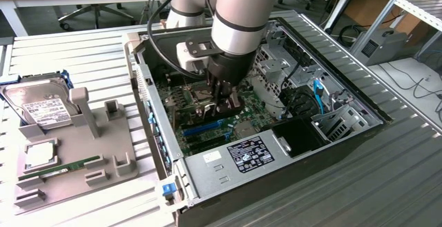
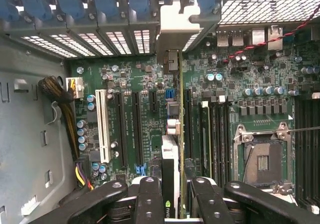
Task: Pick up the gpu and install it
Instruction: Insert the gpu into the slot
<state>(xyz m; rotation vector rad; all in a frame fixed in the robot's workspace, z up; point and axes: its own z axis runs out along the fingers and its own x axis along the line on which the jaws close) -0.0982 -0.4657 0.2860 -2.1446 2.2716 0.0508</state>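
On the exterior view's left, a grey holder (image 1: 103,149) on the worktop (image 1: 69,51) carries a hard drive (image 1: 41,105) and a green RAM stick (image 1: 59,168). Centre: open computer case (image 1: 148,90), arm reaching down inside; claw (image 2: 172,199) clamped on the gpu (image 2: 170,154), card held on edge over the motherboard (image 2: 135,114), pale bracket (image 2: 172,26) toward the case's slotted rear wall. Cannot tell whether the card's lower edge touches a slot.

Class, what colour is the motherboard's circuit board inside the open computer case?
The motherboard is green; the wrist view shows it best.
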